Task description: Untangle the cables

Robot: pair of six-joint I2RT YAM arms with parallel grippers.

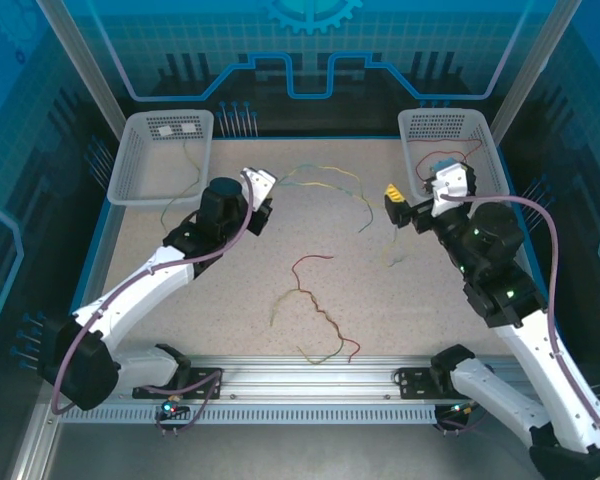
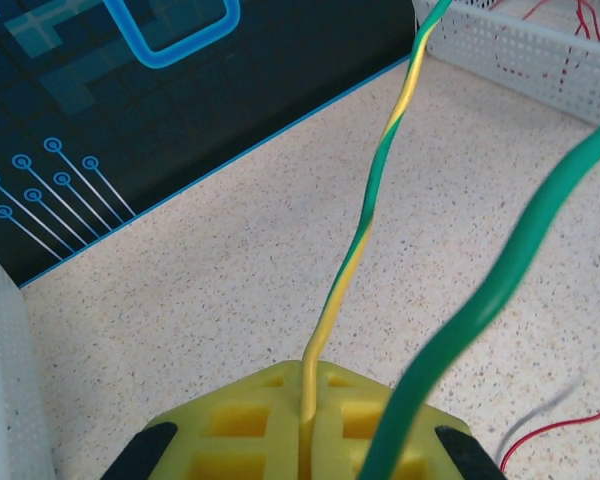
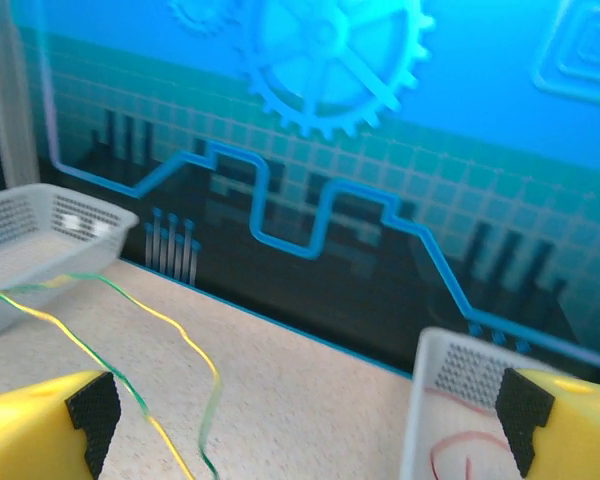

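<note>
My left gripper (image 1: 263, 186) is shut on a yellow-green cable (image 1: 325, 180) that runs in waves to the right above the table. In the left wrist view its yellow fingers (image 2: 250, 420) pinch that cable (image 2: 365, 235) at the tip of the gripper (image 2: 310, 378), and a green strand (image 2: 500, 290) crosses close in front. My right gripper (image 1: 397, 205) hangs open and holds nothing, just right of the cable's far end. Its fingers (image 3: 40, 420) stand wide apart around the gripper's middle (image 3: 300, 440), with the yellow-green cable (image 3: 175, 335) hanging in the air to the left. A red, yellow and green tangle (image 1: 315, 310) lies mid-table.
A white basket (image 1: 130, 165) at the back left holds a thin cable (image 1: 185, 180). A second white basket (image 1: 485, 150) at the back right holds a red cable (image 3: 460, 450). Blue walls close off the table's back and sides.
</note>
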